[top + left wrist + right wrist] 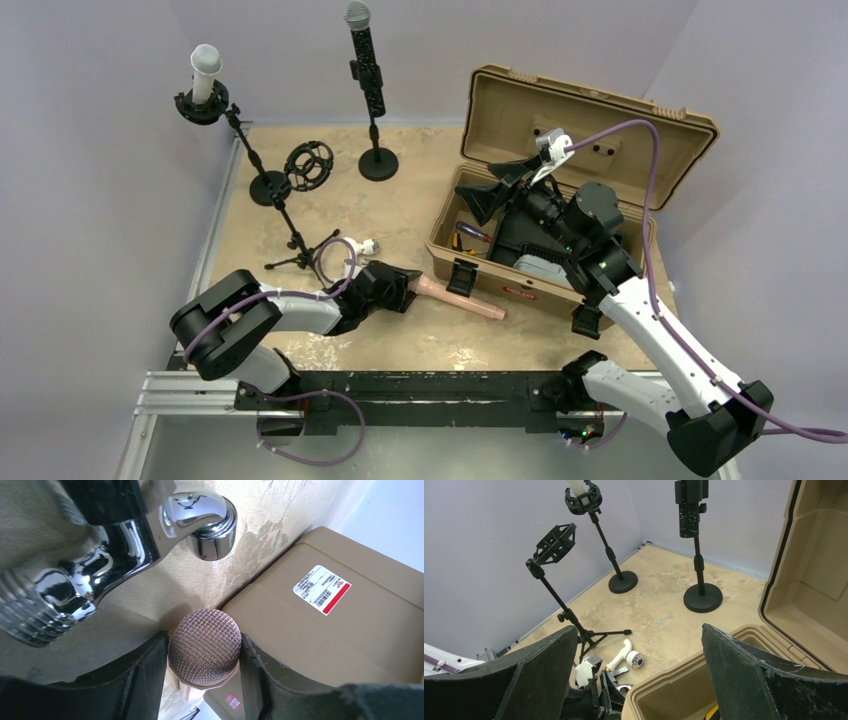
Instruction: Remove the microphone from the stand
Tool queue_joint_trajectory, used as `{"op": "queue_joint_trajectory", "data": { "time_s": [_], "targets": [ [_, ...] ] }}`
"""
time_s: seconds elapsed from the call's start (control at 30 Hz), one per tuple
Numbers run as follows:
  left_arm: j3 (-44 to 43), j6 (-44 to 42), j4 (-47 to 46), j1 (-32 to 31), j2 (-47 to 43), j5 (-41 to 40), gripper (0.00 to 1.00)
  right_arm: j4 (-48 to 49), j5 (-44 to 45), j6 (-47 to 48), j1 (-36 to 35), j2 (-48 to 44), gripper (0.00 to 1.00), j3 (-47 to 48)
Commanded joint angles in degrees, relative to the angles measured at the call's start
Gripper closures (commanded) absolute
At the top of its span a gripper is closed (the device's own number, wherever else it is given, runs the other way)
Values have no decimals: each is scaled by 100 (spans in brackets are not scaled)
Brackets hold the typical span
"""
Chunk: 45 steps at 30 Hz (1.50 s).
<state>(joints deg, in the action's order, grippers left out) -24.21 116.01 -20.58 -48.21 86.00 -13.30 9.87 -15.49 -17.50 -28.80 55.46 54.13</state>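
- Far left: the white microphone stands upright in its mount on the round-base stand. Neither of your hands is near it.
- Just right of that is the empty shock mount on the tripod stand. Judgement: this is the task's stand, and the removal itself looks done.
- The black microphone stands on its straight stand at the back, well apart from both hands.
- Your left hand is opening around the pink microphone, with fingers either side of the mesh head.
- Long axis: it runs from the left hand out to the right, low and nearly flat over the tabletop. The tail ends just beside the tan case. You cannot tell whether the body touches the tabletop.
- Your right hand hangs over the open case with fingers wide apart, holding nothing.
- Judgement: the left arm is nearer, so the set-down is its job. Watch for rolling against the case.
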Motion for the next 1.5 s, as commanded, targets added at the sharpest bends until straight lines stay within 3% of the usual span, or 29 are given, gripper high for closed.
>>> {"op": "queue_joint_trajectory", "data": {
  "time_s": [0.0,0.07,0.2,0.5,0.73,1.2,1.47],
  "targets": [
    [-131,-14,278,-22,-141,-32,48,70,133,79,14,-88,8,-23],
    [-166,-14,493,-23,-236,-8,37,77,136,80,19,-80,7,-26],
    [-139,-17,617,-22,-347,12,27,94,125,71,14,-58,8,-42],
    [-62,-161,474,-20,-414,38,26,112,107,44,14,-53,7,-60],
    [-105,-892,163,-10,-739,-130,22,121,92,32,14,-21,8,-95],
    [72,-1638,1451,-7,-2267,-295,18,152,63,6,14,-17,8,-95],
    [-168,-3020,2266,-12,-3459,-591,18,223,-11,-59,19,50,8,-113]
  ]
}}
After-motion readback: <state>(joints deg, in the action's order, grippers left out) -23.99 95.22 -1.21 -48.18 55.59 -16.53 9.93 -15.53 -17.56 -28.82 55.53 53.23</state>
